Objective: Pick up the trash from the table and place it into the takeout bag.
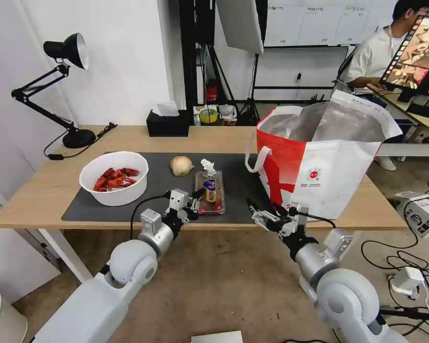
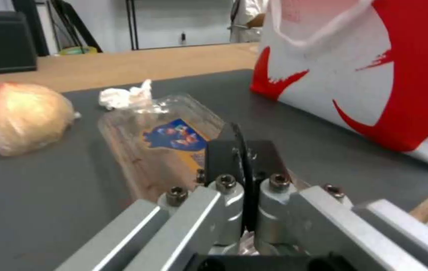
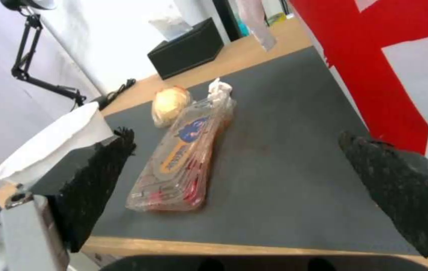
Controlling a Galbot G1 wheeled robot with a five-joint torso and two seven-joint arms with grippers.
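While the left gripper is reaching over the worktop's front edge, its jaws are pressed together right at the near left edge of the clear plastic tray; whether they are pinching the tray's rim or only touching it cannot be told. That tray is lying on the dark grey mat, with a crumpled white tissue touching its far end and a beige ball just beside the tissue, toward the robot's left. Farther left on the mat, a white bowl is holding red crayfish shells. The right gripper is hovering at the front edge, near the tray's right side, its jaws spread wide with nothing between them. Just beyond it, the takeout bag is standing upright and open on the right part of the worktop, showing its silver lining. A black tissue box and a desk lamp are sitting along the far edge.
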